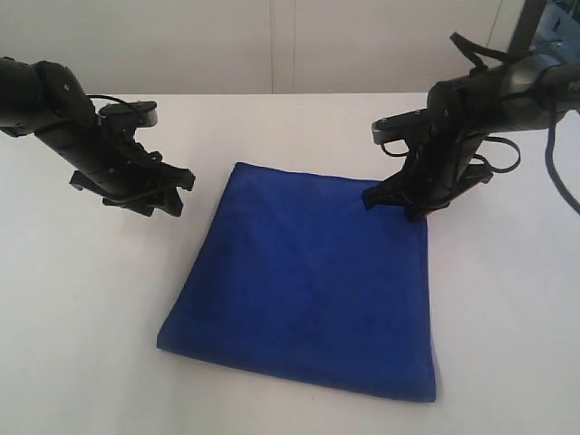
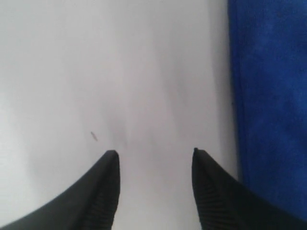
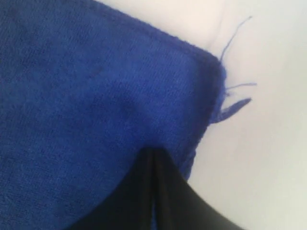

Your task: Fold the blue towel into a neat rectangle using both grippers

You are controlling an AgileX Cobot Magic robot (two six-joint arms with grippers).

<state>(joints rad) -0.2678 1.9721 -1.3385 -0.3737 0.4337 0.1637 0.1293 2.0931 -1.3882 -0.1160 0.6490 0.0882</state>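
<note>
Two grippers stand at the far edge of the blue towel [image 1: 308, 281], which lies flat on the white table [image 1: 91, 317], slightly longer from far edge to near edge than across. The right gripper [image 1: 399, 199] rests on the far right corner with its fingers pressed together; whether cloth is caught between them cannot be told. The left gripper [image 1: 168, 192] hangs with fingers apart over bare table just outside the far left corner, so it would probably have to move inward to reach the towel.

White table [image 1: 82, 317], small dark speck [image 2: 94, 136], pale wall [image 1: 362, 45] behind.
</note>
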